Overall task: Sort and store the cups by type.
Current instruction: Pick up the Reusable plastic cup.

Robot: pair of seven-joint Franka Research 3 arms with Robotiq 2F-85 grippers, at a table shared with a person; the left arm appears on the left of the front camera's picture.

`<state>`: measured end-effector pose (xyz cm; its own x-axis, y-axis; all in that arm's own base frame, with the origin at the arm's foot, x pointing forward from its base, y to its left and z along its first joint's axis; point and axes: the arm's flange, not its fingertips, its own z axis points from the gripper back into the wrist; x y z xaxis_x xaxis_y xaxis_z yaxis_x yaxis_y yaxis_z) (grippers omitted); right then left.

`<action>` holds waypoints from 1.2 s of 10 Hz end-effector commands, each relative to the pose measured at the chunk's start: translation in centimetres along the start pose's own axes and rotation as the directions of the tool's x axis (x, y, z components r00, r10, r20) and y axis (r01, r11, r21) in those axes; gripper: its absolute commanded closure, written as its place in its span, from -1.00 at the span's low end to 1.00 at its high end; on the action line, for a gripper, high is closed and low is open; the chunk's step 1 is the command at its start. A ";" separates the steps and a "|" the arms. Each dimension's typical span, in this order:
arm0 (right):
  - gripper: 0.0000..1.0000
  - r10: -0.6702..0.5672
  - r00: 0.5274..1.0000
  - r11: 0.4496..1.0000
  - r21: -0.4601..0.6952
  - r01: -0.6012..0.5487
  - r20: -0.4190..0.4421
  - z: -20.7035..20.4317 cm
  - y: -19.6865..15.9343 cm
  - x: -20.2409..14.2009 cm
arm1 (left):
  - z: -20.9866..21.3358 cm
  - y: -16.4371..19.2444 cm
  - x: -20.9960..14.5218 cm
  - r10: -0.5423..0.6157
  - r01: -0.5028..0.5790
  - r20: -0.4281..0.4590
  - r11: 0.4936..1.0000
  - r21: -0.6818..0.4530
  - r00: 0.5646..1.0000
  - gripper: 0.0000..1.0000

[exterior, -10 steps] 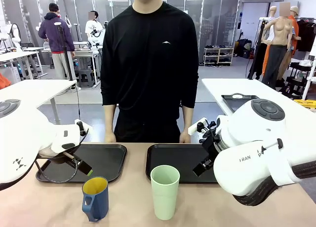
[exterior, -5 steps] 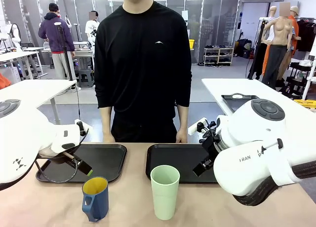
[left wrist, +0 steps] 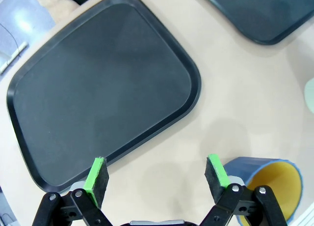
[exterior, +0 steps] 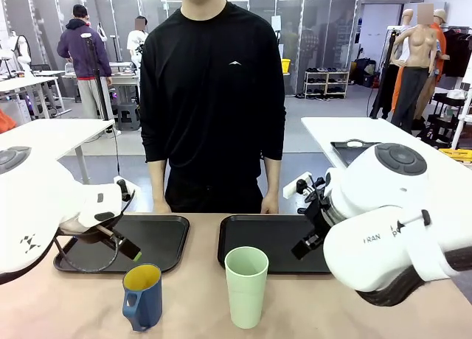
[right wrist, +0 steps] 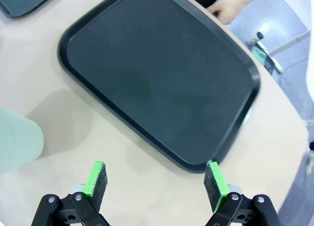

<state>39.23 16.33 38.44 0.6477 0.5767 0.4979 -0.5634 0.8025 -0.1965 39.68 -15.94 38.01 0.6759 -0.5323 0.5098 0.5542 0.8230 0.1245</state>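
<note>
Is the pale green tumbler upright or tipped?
Upright. The tumbler stands on its base on the table, open rim facing up.

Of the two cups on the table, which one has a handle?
The blue mug, on the robot's left side. It is shorter, yellow inside, with a side handle; the taller green tumbler has none.

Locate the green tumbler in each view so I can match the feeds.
Front view: green tumbler, bottom centre, just before the right tray.
Left wrist view: pale sliver at the right edge, likely it.
Right wrist view: left edge, lower half.
Shared landmark: the right tray, beside it throughout.
</note>
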 end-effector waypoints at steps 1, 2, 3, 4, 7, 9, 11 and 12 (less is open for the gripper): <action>-1.00 -0.036 0.999 0.993 -0.116 0.032 -0.032 4.3 1.7 2.8 | 3.8 -0.9 1.6 0.010 -0.010 0.017 1.000 0.011 1.000 -1.00; -1.00 -0.015 0.999 0.986 -0.167 0.009 -0.031 7.5 2.2 4.4 | 6.5 -1.7 2.7 0.013 -0.014 0.042 0.999 0.029 0.999 -1.00; -1.00 -0.001 1.000 0.980 -0.199 -0.004 -0.026 10.0 2.5 5.5 | 8.7 -2.5 3.4 0.006 -0.010 0.061 0.998 0.061 0.998 -1.00; -1.00 -0.011 1.000 0.975 -0.222 0.007 -0.019 12.1 3.0 6.3 | 10.8 -3.4 3.9 0.039 -0.043 0.057 0.997 0.071 0.998 -1.00; -1.00 -0.005 1.000 0.957 -0.291 0.012 0.026 17.1 4.8 7.2 | 14.7 -5.3 3.8 0.031 -0.045 0.113 0.991 0.130 0.993 -1.00; -1.00 -0.031 0.999 0.954 -0.297 0.038 0.030 17.5 5.2 7.1 | 15.3 -5.9 3.4 0.016 -0.034 0.129 0.990 0.134 0.992 -1.00; -1.00 -0.025 0.999 0.952 -0.303 0.030 0.022 17.5 5.6 7.0 | 15.3 -5.7 3.3 0.009 -0.025 0.119 0.991 0.131 0.993 -1.00; -1.00 -0.025 1.000 0.950 -0.311 0.029 0.016 17.4 5.7 7.0 | 15.2 -5.5 3.4 0.009 -0.024 0.113 0.992 0.125 0.994 -1.00</action>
<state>31.82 21.58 56.02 0.6375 0.5731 0.5149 -0.3909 0.8165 -0.4249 31.91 -19.60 52.78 0.6097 -0.4924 0.6211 0.4836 0.8520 0.2008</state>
